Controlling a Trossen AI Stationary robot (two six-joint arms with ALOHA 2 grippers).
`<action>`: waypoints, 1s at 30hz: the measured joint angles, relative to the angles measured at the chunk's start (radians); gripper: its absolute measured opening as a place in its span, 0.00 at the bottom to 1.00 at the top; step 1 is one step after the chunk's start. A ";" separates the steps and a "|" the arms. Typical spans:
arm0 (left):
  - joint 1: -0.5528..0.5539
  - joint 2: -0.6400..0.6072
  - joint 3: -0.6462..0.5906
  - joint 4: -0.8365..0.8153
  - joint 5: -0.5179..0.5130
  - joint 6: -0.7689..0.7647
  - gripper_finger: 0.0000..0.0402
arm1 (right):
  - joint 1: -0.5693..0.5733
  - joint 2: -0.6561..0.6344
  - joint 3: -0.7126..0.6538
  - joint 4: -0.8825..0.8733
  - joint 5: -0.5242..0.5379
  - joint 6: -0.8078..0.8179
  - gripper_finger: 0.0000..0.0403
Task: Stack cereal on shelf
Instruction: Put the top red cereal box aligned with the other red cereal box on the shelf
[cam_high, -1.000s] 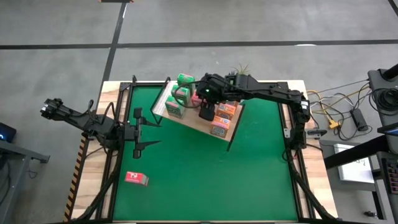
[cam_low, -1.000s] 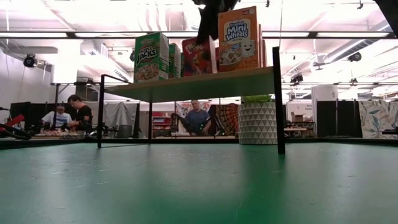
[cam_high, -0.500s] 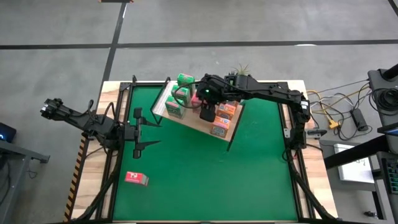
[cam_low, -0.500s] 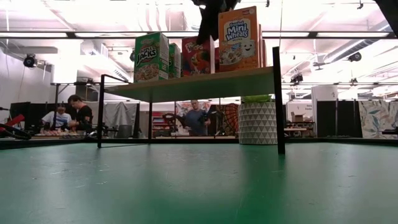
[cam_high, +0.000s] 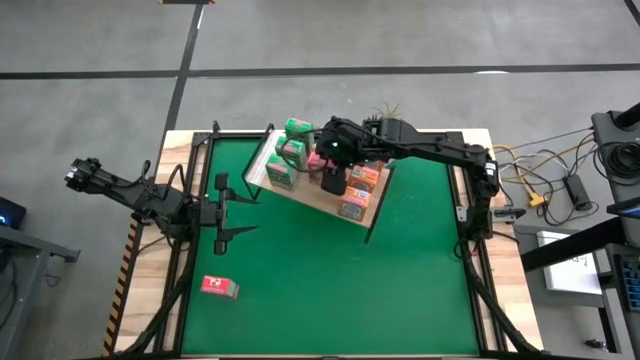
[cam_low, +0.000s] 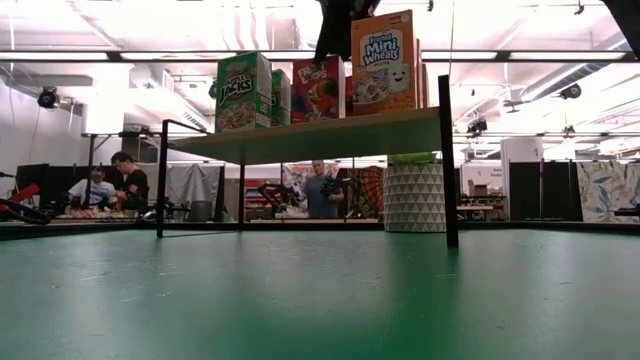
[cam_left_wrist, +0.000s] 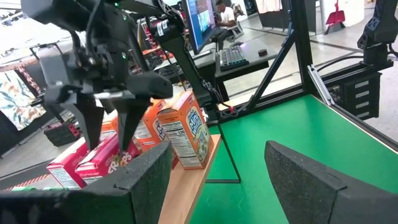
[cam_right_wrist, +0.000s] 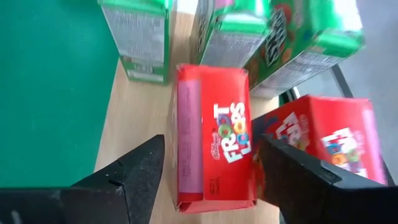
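Green mat covers the surface (cam_high: 330, 290); grey floor around it in the high view, lab room with seated people behind it in the low view.

Shelf (cam_high: 312, 196) sits upper centre of the high view, angled. Eight cereal boxes on it: green at its left end, red in the middle, orange at its right.

Right end effector (cam_high: 333, 166) hangs over the middle of the shelf, jaws spread wide around an upright red box (cam_right_wrist: 214, 143), apparently not clamping it; pads (cam_right_wrist: 134, 171) stand just off both faces in the wrist view. Looks like a release just made.

Ninth box, red (cam_high: 220, 288), lies flat on the mat, lower left of the high view, well apart from the shelf, long axis roughly left-right in the frame. Left end effector (cam_high: 236, 208) waits open at left centre and is clearly the nearer arm; the box lies below it in the picture, towards the frame's bottom edge. My call: the next pick is the right arm's.

Readable: "FROOT LOOPS" on the red box, "Apple Jacks" (cam_low: 239, 92) on green, "Frosted Mini Wheats" (cam_low: 384, 60) on orange.
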 joint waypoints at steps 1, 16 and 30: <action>0.000 0.000 0.000 0.000 0.000 0.000 0.60 | 0.000 0.000 0.012 -0.003 0.000 0.001 0.63; 0.000 0.000 0.000 0.000 0.000 0.004 0.60 | 0.000 0.011 0.059 0.089 0.001 -0.042 0.29; 0.000 0.001 0.000 -0.002 0.000 0.004 0.60 | 0.000 0.047 0.056 0.091 0.003 -0.074 0.03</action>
